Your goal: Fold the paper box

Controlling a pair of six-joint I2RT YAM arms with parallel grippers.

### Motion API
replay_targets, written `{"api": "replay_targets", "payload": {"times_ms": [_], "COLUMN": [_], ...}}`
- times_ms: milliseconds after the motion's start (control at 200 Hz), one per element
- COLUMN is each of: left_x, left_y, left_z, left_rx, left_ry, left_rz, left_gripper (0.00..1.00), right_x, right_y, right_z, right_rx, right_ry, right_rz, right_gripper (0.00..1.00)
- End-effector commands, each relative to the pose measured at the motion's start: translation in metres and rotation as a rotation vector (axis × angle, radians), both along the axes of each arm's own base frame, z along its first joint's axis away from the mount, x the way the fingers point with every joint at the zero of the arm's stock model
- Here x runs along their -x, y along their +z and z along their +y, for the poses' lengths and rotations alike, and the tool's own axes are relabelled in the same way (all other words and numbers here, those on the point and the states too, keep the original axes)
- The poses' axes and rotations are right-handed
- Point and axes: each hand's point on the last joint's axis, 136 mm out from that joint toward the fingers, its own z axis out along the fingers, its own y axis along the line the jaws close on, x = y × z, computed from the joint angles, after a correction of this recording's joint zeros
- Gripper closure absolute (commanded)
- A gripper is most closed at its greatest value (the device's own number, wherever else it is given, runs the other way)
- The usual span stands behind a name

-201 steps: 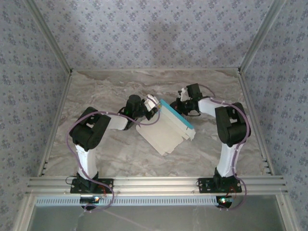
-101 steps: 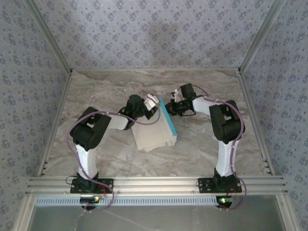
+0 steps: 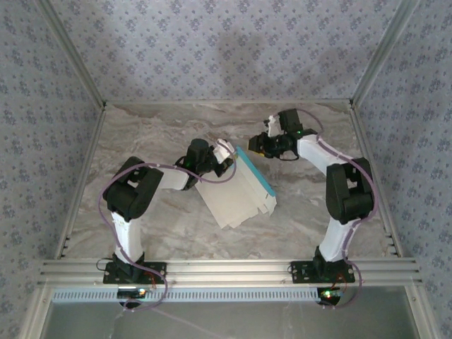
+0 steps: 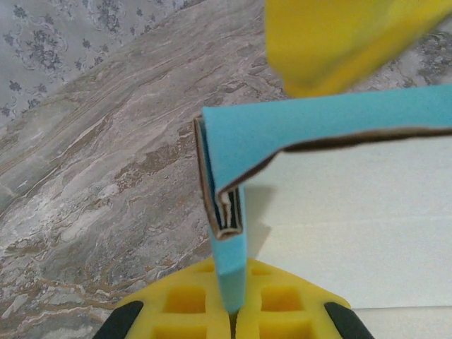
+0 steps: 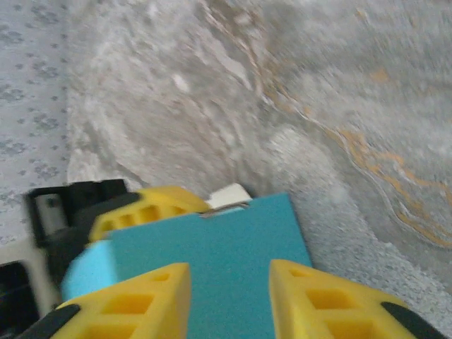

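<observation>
The paper box (image 3: 234,196) lies tilted mid-table, pale beige face up, with a blue wall along its upper right edge. My left gripper (image 3: 227,152) is shut on the box's far left corner. In the left wrist view the yellow fingers (image 4: 191,304) pinch a blue flap (image 4: 229,272), with the beige inside (image 4: 353,219) to its right. My right gripper (image 3: 256,146) is open just past the blue edge. In the right wrist view its fingertips (image 5: 141,296) stand apart over the blue panel (image 5: 212,254) without clasping it. The left gripper's finger (image 5: 141,206) shows behind the panel.
The marble table (image 3: 304,205) is fenced by patterned walls on three sides and an aluminium rail (image 3: 226,268) at the near edge. Both arm bases sit on that rail. Bare tabletop lies to the left, right and back of the box.
The right gripper has opened, let go of the box's blue edge and lifted a little. The box swung up, then settled lower and rightward. The left grip held.
</observation>
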Motion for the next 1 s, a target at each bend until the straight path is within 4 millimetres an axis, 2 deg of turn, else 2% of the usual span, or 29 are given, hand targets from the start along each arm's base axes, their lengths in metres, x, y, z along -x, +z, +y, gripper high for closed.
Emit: {"api": "replay_targets", "payload": {"times_ms": [0, 90, 195, 390, 580, 795, 880, 994], "left_x": [-0.001, -0.002, -0.003, -0.002, 0.002, 0.009, 0.0, -0.007], "left_y": [0.006, 0.006, 0.007, 0.011, 0.013, 0.013, 0.012, 0.011], "left_z": [-0.006, -0.005, -0.005, -0.007, -0.01, -0.014, -0.01, -0.005], "left_rx": [0.015, 0.02, 0.029, 0.063, 0.08, 0.071, 0.065, 0.054], "left_ry": [-0.036, -0.035, -0.033, -0.047, -0.075, -0.098, -0.035, 0.007], "left_rz": [-0.007, -0.005, -0.001, 0.007, 0.012, 0.012, 0.018, 0.031], "left_gripper": [1.0, 1.0, 1.0, 1.0, 1.0, 1.0, 1.0, 1.0], "right_x": [0.004, 0.008, 0.012, 0.009, 0.01, 0.003, 0.004, 0.006], "right_y": [0.025, 0.034, 0.03, 0.014, 0.003, -0.001, 0.009, 0.031], "right_z": [0.007, 0.023, 0.035, 0.036, 0.044, 0.041, 0.032, 0.009], "right_rx": [-0.061, -0.121, -0.107, -0.087, -0.056, -0.029, 0.022, 0.166], "right_ry": [0.043, 0.09, 0.12, 0.105, 0.119, 0.094, 0.085, 0.069], "right_rz": [-0.019, -0.01, 0.003, 0.023, 0.032, 0.03, -0.022, -0.173], "right_gripper": [0.59, 0.54, 0.53, 0.58, 0.58, 0.61, 0.6, 0.57]}}
